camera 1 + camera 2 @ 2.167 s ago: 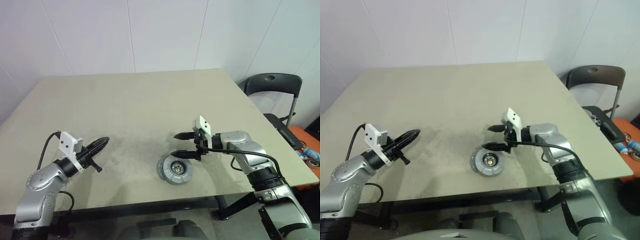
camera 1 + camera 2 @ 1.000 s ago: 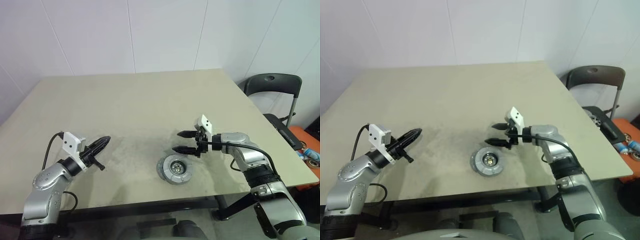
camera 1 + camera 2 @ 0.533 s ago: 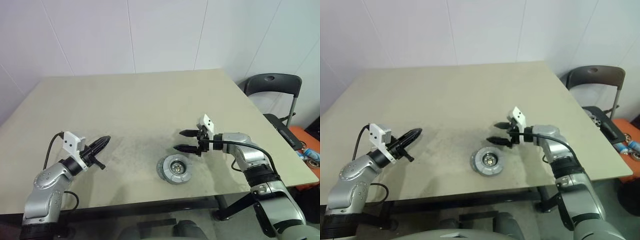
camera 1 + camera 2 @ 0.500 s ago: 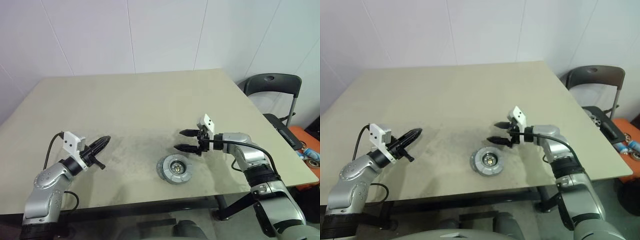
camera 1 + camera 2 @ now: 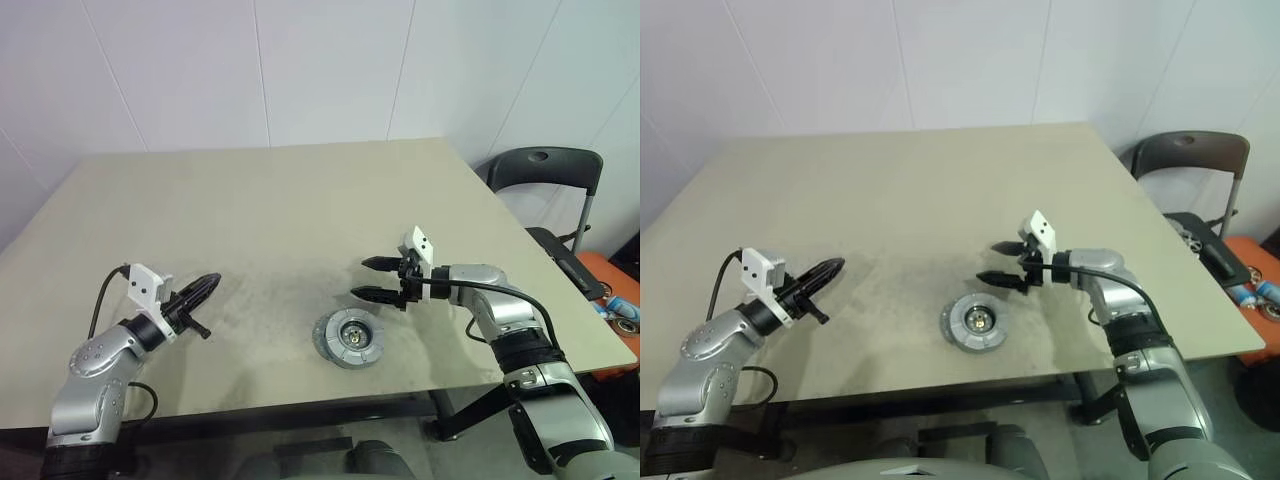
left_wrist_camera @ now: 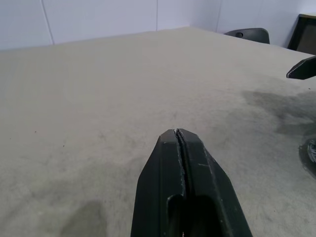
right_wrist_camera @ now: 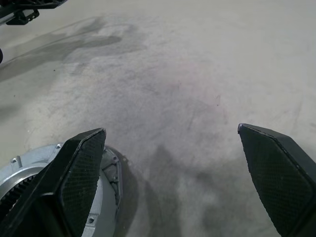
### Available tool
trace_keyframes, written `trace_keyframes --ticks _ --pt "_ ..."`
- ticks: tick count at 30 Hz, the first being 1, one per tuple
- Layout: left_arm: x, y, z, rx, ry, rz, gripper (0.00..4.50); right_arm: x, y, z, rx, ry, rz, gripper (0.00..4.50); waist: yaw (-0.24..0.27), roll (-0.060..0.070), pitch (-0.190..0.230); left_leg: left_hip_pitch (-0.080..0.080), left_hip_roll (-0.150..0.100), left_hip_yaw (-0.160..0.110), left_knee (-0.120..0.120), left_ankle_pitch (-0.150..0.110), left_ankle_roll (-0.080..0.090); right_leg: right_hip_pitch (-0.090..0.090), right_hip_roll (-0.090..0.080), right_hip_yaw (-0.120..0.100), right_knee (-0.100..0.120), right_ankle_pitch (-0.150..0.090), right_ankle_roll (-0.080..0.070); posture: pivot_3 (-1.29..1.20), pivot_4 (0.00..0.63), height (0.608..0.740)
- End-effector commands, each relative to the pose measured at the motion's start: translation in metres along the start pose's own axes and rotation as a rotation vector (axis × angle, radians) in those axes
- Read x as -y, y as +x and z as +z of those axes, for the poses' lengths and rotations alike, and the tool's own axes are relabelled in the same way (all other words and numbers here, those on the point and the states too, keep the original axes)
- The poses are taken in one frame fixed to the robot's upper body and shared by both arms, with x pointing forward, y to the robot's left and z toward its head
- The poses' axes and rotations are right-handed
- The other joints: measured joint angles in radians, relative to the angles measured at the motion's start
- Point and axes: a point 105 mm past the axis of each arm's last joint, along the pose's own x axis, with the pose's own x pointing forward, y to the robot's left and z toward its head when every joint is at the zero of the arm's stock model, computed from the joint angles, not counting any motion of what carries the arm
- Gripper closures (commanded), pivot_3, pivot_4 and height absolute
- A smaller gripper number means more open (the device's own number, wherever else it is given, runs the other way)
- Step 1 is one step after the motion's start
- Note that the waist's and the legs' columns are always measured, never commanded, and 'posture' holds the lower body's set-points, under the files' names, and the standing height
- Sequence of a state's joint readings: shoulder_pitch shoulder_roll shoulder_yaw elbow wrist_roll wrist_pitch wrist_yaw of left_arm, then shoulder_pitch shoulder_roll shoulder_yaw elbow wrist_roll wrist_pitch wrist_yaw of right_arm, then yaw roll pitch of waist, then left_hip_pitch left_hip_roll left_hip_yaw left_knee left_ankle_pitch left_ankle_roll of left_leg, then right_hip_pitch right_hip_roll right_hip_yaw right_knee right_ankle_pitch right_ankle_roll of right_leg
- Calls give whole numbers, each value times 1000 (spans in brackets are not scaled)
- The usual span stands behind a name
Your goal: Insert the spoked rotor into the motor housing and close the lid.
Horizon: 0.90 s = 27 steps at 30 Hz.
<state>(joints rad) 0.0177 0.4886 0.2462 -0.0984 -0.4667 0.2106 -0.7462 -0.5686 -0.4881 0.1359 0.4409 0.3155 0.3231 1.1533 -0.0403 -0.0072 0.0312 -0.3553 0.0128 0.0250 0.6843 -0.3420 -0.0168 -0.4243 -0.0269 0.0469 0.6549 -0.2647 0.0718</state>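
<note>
The right gripper [image 5: 371, 278], jaws spread wide and empty, now sits higher and further right in the frame than before, clear of the lid [image 5: 350, 338] it was hovering just above. The left gripper [image 5: 205, 286] has edged slightly right.

Bare lab room: white panel walls [image 5: 200, 70], beige table [image 5: 280, 210], chair [image 5: 545, 180].

table [image 5: 300, 210]: bare from far edge to middle
obstacle: motor housing [image 5: 350, 339], near edge, right of centre
</note>
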Motion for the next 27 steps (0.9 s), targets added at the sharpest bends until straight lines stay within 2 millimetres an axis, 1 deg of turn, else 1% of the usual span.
trace_keyframes --ticks 1,16,27 --pt "-1 3 9 29 30 -5 4454 4 -3 13 32 -41 -20 0 0 0 0 0 0 0 0 0 0 0 0 0 0 0 0 0 0 740" --pt "-5 7 15 34 39 4 4454 4 0 14 34 -50 -21 0 0 0 0 0 0 0 0 0 0 0 0 0 1 0 0 0 0 740" --pt "-3 9 16 36 40 2 4454 4 -2 14 31 -52 -28 0 0 0 0 0 0 0 1 0 0 0 0 0 1 0 0 0 0 740"
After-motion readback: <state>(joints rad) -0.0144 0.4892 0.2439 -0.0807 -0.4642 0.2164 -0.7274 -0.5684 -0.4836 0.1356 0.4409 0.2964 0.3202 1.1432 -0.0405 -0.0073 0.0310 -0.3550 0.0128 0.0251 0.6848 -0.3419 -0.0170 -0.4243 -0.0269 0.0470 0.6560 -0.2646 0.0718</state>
